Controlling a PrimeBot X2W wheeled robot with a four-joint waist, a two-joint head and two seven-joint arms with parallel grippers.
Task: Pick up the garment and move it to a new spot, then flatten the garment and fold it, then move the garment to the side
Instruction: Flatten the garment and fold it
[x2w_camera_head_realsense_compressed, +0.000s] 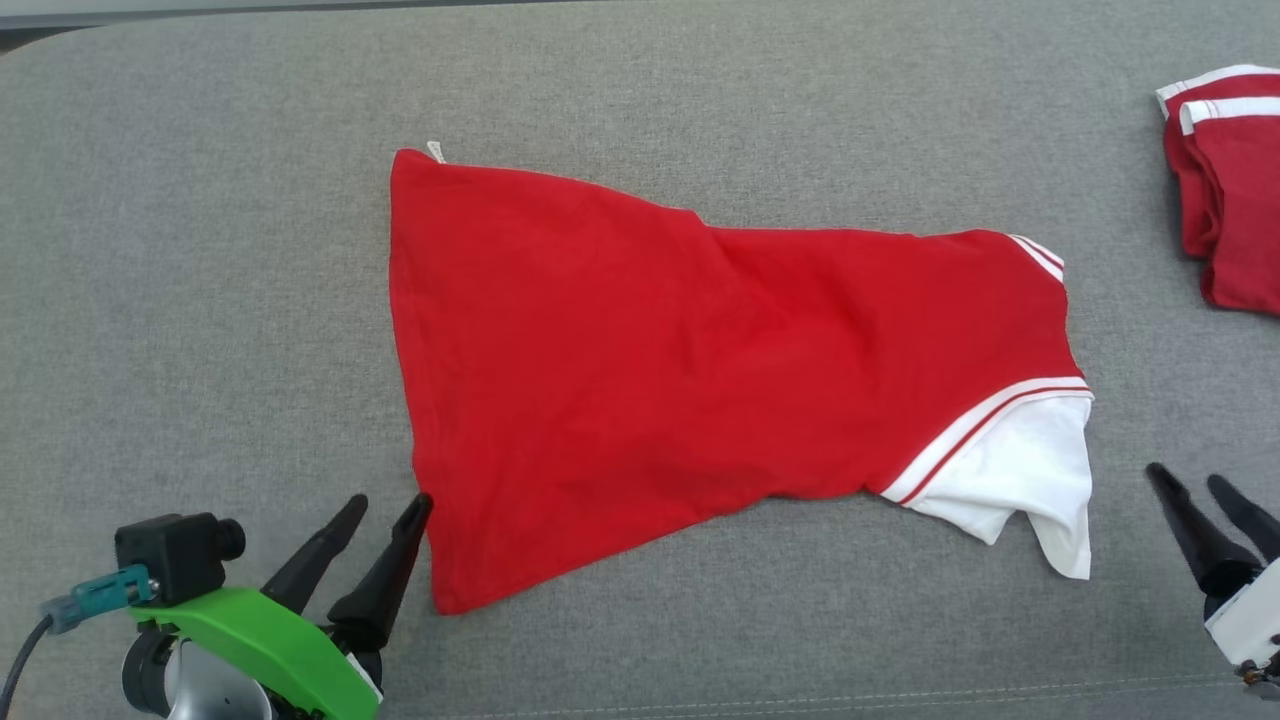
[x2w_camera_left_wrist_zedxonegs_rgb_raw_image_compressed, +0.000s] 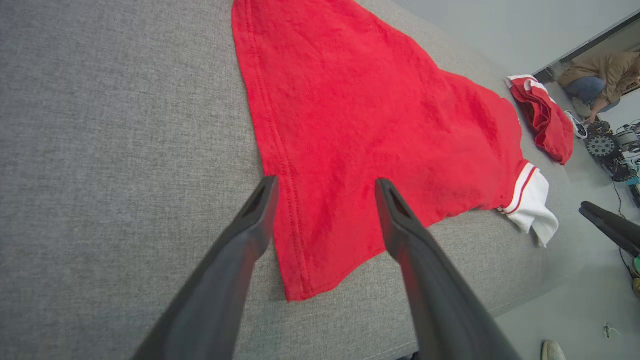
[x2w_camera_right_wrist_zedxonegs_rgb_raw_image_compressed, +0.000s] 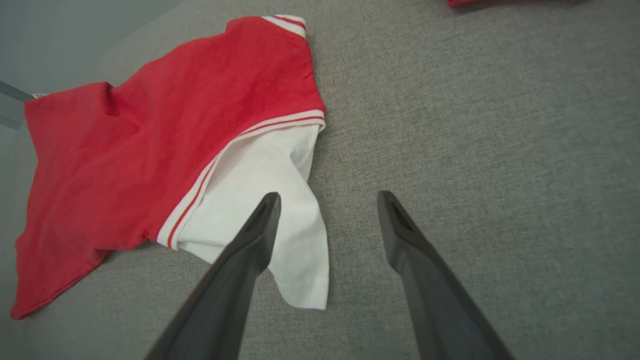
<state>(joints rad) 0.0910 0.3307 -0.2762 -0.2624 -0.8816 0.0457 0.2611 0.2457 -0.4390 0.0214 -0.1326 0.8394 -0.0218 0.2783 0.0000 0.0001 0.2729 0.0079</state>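
Note:
The garment (x2w_camera_head_realsense_compressed: 680, 370) is a red shirt with white-striped trim and a white sleeve (x2w_camera_head_realsense_compressed: 1020, 475), lying folded lengthwise across the grey surface. My left gripper (x2w_camera_head_realsense_compressed: 390, 505) stands open at the garment's near left hem, its fingers empty; in the left wrist view the left gripper (x2w_camera_left_wrist_zedxonegs_rgb_raw_image_compressed: 325, 182) hangs above the red hem corner (x2w_camera_left_wrist_zedxonegs_rgb_raw_image_compressed: 310, 260). My right gripper (x2w_camera_head_realsense_compressed: 1185, 480) is open at the lower right, a little to the right of the white sleeve. In the right wrist view the right gripper (x2w_camera_right_wrist_zedxonegs_rgb_raw_image_compressed: 327, 197) spreads beside the white sleeve (x2w_camera_right_wrist_zedxonegs_rgb_raw_image_compressed: 270, 200), holding nothing.
A second folded red garment with white trim (x2w_camera_head_realsense_compressed: 1225, 185) lies at the far right edge of the grey cushion (x2w_camera_head_realsense_compressed: 200, 250). In the left wrist view a crouching person (x2w_camera_left_wrist_zedxonegs_rgb_raw_image_compressed: 597, 77) and small wheeled equipment (x2w_camera_left_wrist_zedxonegs_rgb_raw_image_compressed: 607, 150) are on the floor beyond the cushion's edge.

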